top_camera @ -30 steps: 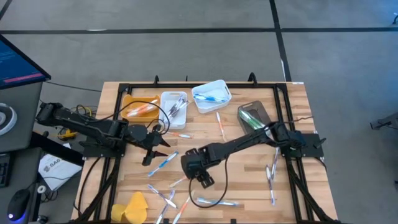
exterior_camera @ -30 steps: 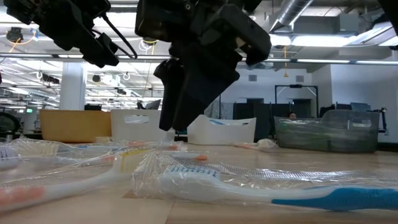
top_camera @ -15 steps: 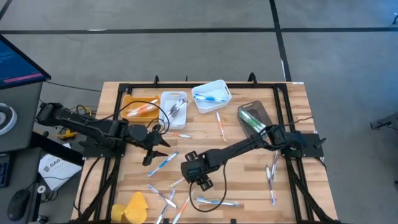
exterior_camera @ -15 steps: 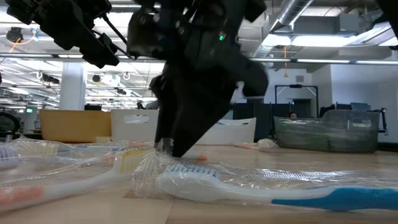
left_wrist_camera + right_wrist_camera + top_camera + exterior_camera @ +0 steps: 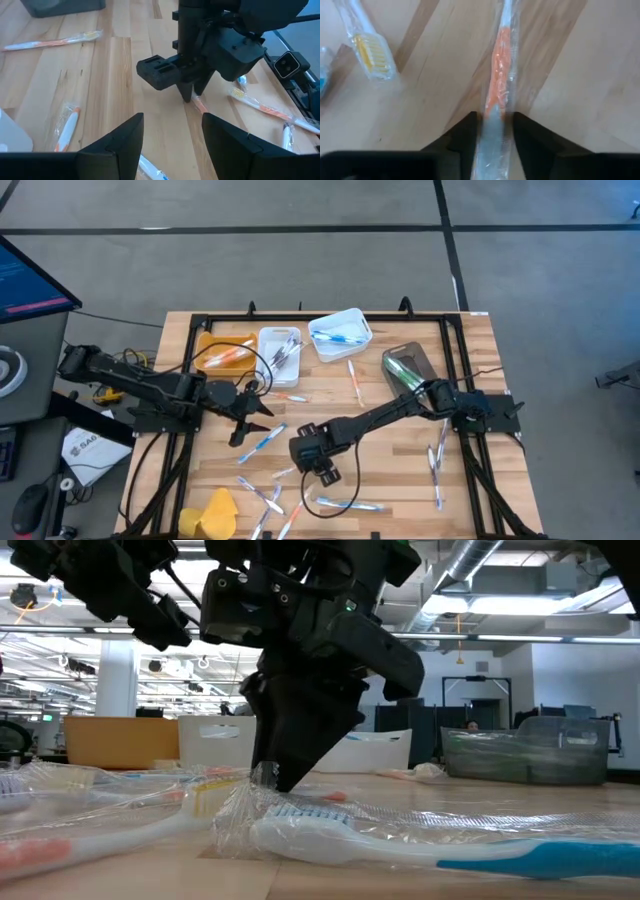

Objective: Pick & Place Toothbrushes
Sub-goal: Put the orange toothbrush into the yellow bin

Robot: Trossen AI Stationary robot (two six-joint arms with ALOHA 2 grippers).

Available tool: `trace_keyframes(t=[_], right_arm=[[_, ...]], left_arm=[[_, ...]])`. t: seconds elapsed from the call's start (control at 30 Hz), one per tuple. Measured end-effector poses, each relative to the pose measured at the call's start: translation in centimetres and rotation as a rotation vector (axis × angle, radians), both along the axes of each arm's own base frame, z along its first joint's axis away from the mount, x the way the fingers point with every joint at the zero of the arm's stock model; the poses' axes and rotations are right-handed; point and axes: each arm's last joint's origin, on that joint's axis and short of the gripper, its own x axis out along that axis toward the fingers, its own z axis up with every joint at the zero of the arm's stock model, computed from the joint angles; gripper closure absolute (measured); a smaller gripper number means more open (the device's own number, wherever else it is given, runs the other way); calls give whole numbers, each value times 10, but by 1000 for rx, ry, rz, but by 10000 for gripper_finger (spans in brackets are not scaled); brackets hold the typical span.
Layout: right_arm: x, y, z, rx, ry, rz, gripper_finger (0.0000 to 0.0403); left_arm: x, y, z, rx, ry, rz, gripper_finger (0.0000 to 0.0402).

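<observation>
Right arm: stretched from the table's right side toward the table centre, wrist pitched down, right gripper (image 5: 322, 470) lowered onto the wood. Fingers (image 5: 465, 135) set either side of an orange-handled wrapped toothbrush (image 5: 499, 90) lying flat between them, closing in on its handle; firm clamp not confirmable. Fingertips at board level in the low view, at the edge of crinkled clear wrap. Left arm: extended from the left side, left gripper (image 5: 252, 412) raised above the board left of centre, fingers (image 5: 125, 140) spread apart, holding nothing. Remaining toothbrushes (image 5: 262, 495): scattered across the front-centre of the table (image 5: 400, 480), more along the right side, some already in the white bin (image 5: 340, 335) and neighbouring bins at the far edge. Blue-handled wrapped toothbrush (image 5: 420, 845) lying just in front of the right gripper. Blue-and-white wrapped toothbrush between the two grippers, open bare wood behind the right gripper toward the bins; black frame rail (image 5: 480, 480) bounding both side edges. Yellow lump (image 5: 215, 510) at the front-left corner.
</observation>
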Motion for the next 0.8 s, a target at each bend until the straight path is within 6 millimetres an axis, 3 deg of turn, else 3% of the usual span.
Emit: trace_keyframes(t=[0.2,0.47,0.63,0.8], right_arm=[[3,-2,0,-21,-26,-10,372],[7,-8,5,-130,-68,-82,398],[11,-10,17,-203,-60,-192,402],[6,2,34,-266,-58,-283,399]], left_arm=[[-5,1,-20,-5,35,7,207],[-12,2,-43,-33,46,25,207],[-11,2,-42,-40,-5,22,207],[-10,2,-40,-44,-23,14,207]])
